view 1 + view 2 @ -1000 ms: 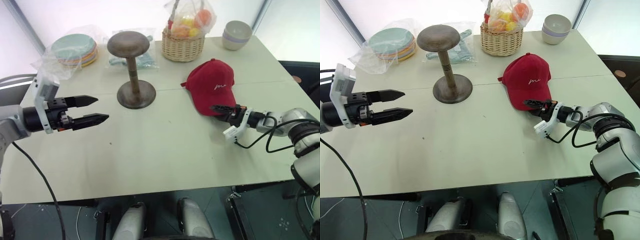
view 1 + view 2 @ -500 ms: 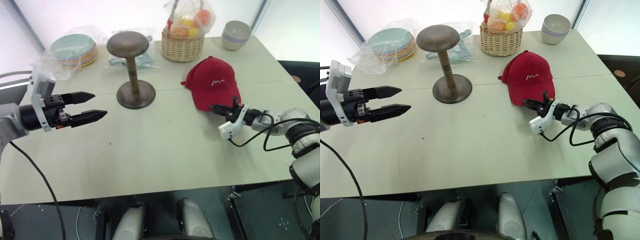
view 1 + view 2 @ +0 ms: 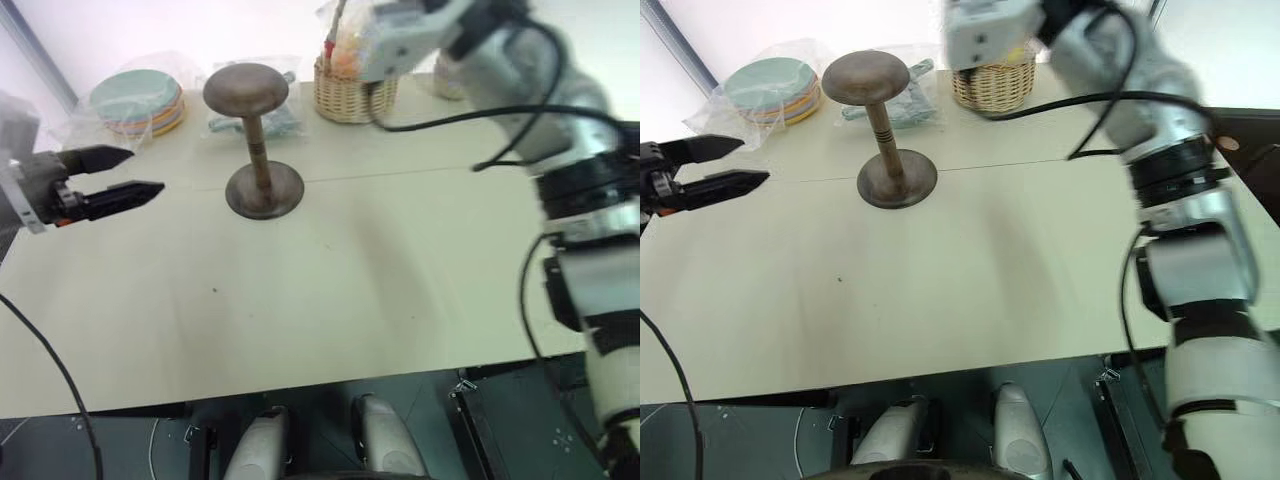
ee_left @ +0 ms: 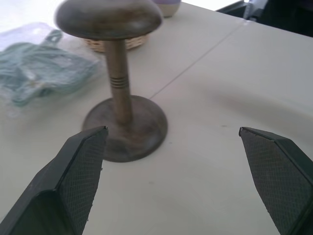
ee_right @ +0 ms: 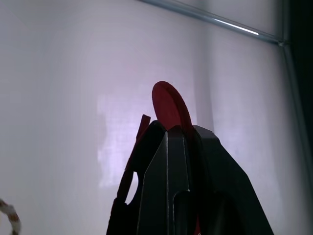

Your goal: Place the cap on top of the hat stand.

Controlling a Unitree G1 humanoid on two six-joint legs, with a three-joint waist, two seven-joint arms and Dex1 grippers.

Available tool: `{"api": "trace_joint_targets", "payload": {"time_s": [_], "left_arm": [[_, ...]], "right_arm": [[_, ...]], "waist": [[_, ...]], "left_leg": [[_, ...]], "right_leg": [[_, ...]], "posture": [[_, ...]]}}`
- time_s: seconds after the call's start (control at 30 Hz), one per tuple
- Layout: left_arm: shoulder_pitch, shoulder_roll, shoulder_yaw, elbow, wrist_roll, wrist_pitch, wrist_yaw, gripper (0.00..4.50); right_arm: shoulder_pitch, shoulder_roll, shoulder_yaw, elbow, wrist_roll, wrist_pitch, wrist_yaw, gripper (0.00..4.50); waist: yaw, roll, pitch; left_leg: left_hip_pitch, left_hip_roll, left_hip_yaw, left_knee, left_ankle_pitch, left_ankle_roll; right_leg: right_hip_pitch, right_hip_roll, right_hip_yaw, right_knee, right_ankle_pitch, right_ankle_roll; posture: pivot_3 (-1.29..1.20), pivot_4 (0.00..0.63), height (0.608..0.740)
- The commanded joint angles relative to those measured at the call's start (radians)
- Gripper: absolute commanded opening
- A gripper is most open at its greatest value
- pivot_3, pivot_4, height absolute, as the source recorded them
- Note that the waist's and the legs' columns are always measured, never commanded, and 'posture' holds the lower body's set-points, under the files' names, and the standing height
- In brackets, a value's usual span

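The dark brown hat stand [image 3: 252, 92] is upright at the back left of the table, its round base [image 3: 264, 190] flat on the top. It is also close ahead in the left wrist view, hat stand [image 4: 110, 20]. My left gripper [image 3: 128, 172] hovers open to its left, fingers [image 4: 80, 166] wide apart and empty. My right arm [image 3: 520, 70] is raised high over the back of the table. In the right wrist view my right gripper [image 5: 176, 131] is shut on the red cap [image 5: 168, 104], whose edge sticks up past the fingertips against a pale wall.
A woven basket [image 3: 345, 98] with bagged fruit stands at the back, behind the raised right arm. Stacked plates in plastic [image 3: 135, 100] lie at the back left, and a bagged teal item [image 3: 285, 122] lies behind the stand. A pale bowl [image 4: 168, 5] sits further back.
My right gripper closed on the cap and swung it up off the table, leftward and high. My left gripper drew back to the left and rose a little.
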Motion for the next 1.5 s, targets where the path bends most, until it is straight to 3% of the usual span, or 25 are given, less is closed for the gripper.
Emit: {"api": "trace_joint_targets", "payload": {"time_s": [0.03, 0.17, 0.3, 0.63, 1.03, 1.4, 1.5], "left_arm": [[-0.028, 0.025, 0.031, 0.024, 0.025, -0.040, -0.009, 4.50], [-0.001, 0.013, 0.072, 0.000, 0.015, -0.029, 0.005, 4.50], [0.044, -0.020, 0.118, -0.068, -0.013, 0.002, 0.041, 4.50], [0.118, -0.075, 0.181, -0.157, -0.058, 0.039, 0.112, 4.50], [0.115, -0.091, 0.149, -0.162, -0.068, 0.039, 0.133, 4.50], [0.108, -0.097, 0.140, -0.166, -0.072, 0.041, 0.134, 4.50], [0.109, -0.100, 0.142, -0.167, -0.073, 0.042, 0.134, 4.50]], "right_arm": [[-0.026, 0.088, 0.001, -0.056, 0.028, 0.050, 0.044, 0.07], [-0.031, 0.237, 0.049, -0.033, 0.029, 0.079, 0.067, 0.07], [-0.022, 0.294, 0.075, 0.000, 0.030, 0.082, 0.104, 0.07], [0.114, 0.292, 0.122, -0.075, 0.034, 0.090, 0.284, 0.07], [0.262, 0.338, 0.166, -0.212, 0.043, 0.136, 0.415, 0.07], [0.278, 0.342, 0.162, -0.212, 0.039, 0.153, 0.431, 0.07], [0.279, 0.345, 0.156, -0.213, 0.048, 0.152, 0.426, 0.98]], "waist": [[0.003, 0.000, 0.000], [-0.001, 0.000, 0.000], [-0.004, 0.000, 0.000], [-0.003, -0.001, 0.000], [-0.002, -0.001, 0.000], [-0.001, -0.001, 0.000], [-0.001, -0.001, 0.000]], "left_leg": [[-0.001, 0.000, -0.001, 0.000, 0.000, 0.000], [-0.003, -0.001, -0.003, 0.000, 0.000, 0.000], [-0.003, 0.000, -0.003, -0.001, 0.000, 0.000], [-0.002, 0.000, -0.003, 0.000, 0.000, 0.000], [-0.002, 0.000, -0.003, 0.000, 0.000, 0.000], [-0.002, 0.000, -0.003, 0.000, 0.000, 0.000], [-0.002, 0.000, -0.003, 0.000, 0.000, 0.000]], "right_leg": [[0.000, 0.000, 0.000, 0.000, 0.000, 0.000], [-0.001, 0.000, -0.002, 0.000, 0.000, 0.000], [-0.002, 0.000, -0.002, 0.000, 0.000, 0.000], [-0.001, 0.000, -0.002, 0.000, 0.000, 0.000], [-0.001, 0.000, -0.002, 0.000, 0.000, 0.000], [-0.001, 0.000, -0.002, 0.000, 0.000, 0.000], [-0.001, 0.000, -0.002, 0.000, 0.000, 0.000]], "posture": [[0.00, 0.150, 0.740], [0.00, 0.150, 0.740], [0.00, 0.150, 0.740], [0.00, 0.150, 0.740], [0.00, 0.150, 0.740], [0.00, 0.150, 0.740], [0.00, 0.150, 0.740]]}}
